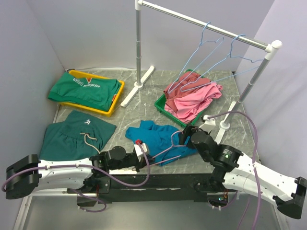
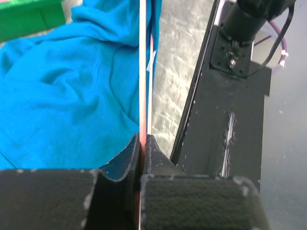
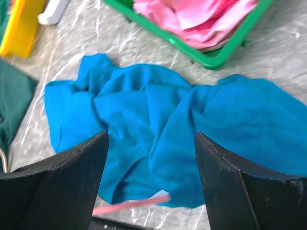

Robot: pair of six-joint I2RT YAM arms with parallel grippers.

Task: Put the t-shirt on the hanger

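The teal-blue t-shirt [image 1: 160, 135] lies crumpled on the table's middle front. The thin pink wire hanger [image 1: 164, 149] is held above its near part. My left gripper [image 1: 142, 146] is shut on the hanger's wire at the shirt's left front. In the left wrist view the wire [image 2: 146, 72] runs straight out from the closed gripper [image 2: 144, 140], beside the shirt [image 2: 72, 96]. My right gripper [image 1: 187, 132] is open and empty just above the shirt's right side. In the right wrist view the gripper [image 3: 151, 139] spans the shirt [image 3: 168, 110], and a bit of the pink wire [image 3: 129, 205] shows at the shirt's near hem.
A green tray [image 1: 163, 106] of pink and maroon clothes [image 1: 194, 98] stands behind the shirt. A yellow tray [image 1: 115, 103] holds a green lettered garment at back left. Another green garment [image 1: 72, 136] lies at front left. A rack [image 1: 201, 24] carries light blue hangers [image 1: 211, 57].
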